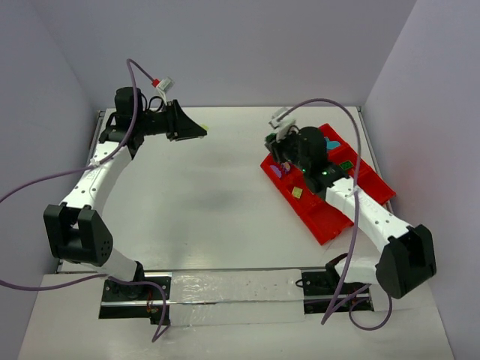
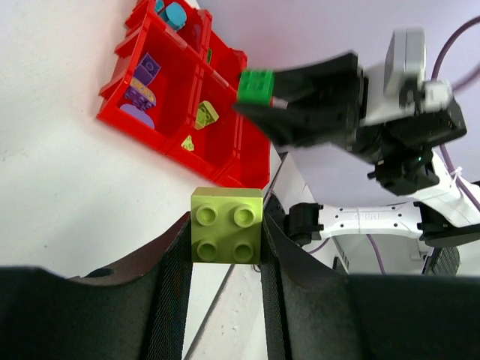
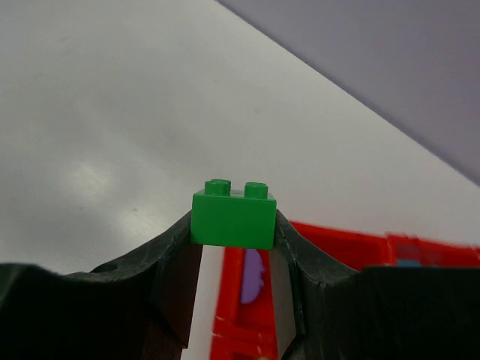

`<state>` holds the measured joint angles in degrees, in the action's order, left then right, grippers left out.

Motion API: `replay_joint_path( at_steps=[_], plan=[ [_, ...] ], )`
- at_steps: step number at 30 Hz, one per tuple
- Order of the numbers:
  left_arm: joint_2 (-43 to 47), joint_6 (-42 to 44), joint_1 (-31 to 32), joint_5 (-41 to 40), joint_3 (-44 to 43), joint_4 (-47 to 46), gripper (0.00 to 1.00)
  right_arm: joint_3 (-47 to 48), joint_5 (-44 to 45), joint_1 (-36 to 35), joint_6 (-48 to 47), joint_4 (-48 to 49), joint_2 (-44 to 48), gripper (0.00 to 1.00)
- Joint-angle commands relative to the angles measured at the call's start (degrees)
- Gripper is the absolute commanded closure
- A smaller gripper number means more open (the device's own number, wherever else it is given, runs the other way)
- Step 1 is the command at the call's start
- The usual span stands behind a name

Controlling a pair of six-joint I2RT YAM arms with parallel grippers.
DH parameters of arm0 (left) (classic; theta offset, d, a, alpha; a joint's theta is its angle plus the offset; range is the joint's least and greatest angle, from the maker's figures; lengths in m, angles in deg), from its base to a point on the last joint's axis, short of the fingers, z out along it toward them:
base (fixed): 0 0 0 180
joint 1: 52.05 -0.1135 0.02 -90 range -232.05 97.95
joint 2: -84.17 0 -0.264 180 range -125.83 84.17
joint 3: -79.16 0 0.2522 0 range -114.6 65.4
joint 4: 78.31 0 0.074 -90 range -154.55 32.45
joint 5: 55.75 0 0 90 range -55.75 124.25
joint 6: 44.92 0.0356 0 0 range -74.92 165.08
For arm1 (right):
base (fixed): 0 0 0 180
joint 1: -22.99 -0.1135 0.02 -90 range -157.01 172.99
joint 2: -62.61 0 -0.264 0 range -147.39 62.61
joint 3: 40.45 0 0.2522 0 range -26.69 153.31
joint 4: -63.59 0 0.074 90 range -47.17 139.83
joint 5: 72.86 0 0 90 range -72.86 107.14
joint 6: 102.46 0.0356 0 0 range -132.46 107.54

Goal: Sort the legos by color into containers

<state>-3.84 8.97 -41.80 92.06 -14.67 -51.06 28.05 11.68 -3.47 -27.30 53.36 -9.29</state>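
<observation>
from the top external view, the left gripper (image 1: 200,133) hung above the far left part of the white table (image 1: 217,202), well apart from the flat bright red plastic tray (image 1: 330,229) with dividers on the right side. the right gripper (image 1: 274,146) hovered over the tray's far left corner. inside the compartments lay purple bricks (image 1: 277,171), a pale yellow piece (image 1: 298,192), teal pieces (image 1: 331,142) and a small green piece (image 1: 346,163). what either gripper carried was too small to tell here.

in the left wrist view, the left gripper (image 2: 226,229) was pinched narrowly on a lime-green four-stud plastic brick (image 2: 226,225), studs facing the camera, one finger on each side. beyond it the right gripper (image 2: 261,96) clamped a dark green studded plastic brick (image 2: 256,86) in the air near the tray (image 2: 225,161). one compartment held purple bricks (image 2: 141,84), a neighbouring one held two pale yellow pieces (image 2: 205,114), and teal pieces (image 2: 174,13) sat in a far one.

in the right wrist view, the right gripper (image 3: 234,229) gripped the dark green brick (image 3: 234,217) between its fingertips, studs upward, above the tray's edge (image 3: 337,244), with a purple piece (image 3: 253,274) visible below.
</observation>
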Motion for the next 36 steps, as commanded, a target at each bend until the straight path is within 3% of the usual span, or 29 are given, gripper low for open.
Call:
replay_joint_path(
  at_steps=[1, 6, 11, 19, 20, 23, 27, 30, 36],
  plan=[
    [-2.50, 3.80, 3.53, -2.83, -5.81, 4.10, 1.00, -2.97, 8.70, 9.19, 12.97, -6.03, 6.55, 1.00],
    [-5.65, 5.83, 7.21, -5.17, -10.00, 7.42, 1.00, -5.09, 10.14, 22.70, 27.19, -11.06, 8.79, 1.00],
    [-9.41, 5.43, 11.55, -5.64, -12.77, 7.84, 1.00, -3.23, 1.40, 36.63, 37.20, -14.90, 4.56, 1.00],
    [-17.91, 9.39, 21.99, -11.22, -25.09, 16.20, 1.00, 0.60, 1.06, 41.46, 39.80, -17.32, -3.78, 0.94],
    [-18.89, 9.51, 22.91, -11.51, -26.05, 16.79, 1.00, 0.63, 1.40, 41.54, 39.80, -17.15, -4.51, 0.89],
    [-21.02, 10.70, 25.12, -12.44, -28.34, 18.65, 1.00, 0.90, 2.72, 41.66, 39.65, -16.98, -6.28, 0.60],
    [-23.39, 12.34, 27.85, -14.94, -31.30, 22.01, 1.00, -0.49, 5.51, 41.66, 40.47, -14.34, -6.01, 0.40],
    [-24.14, 12.56, 28.97, -14.83, -31.81, 22.37, 1.00, -1.02, 7.94, 41.66, 40.50, -13.29, -5.45, 0.34],
    [-24.51, 13.08, 29.53, -15.09, -32.28, 22.81, 1.00, 0.60, 8.48, 41.66, 39.23, -14.57, -5.32, 0.33]
  ],
)
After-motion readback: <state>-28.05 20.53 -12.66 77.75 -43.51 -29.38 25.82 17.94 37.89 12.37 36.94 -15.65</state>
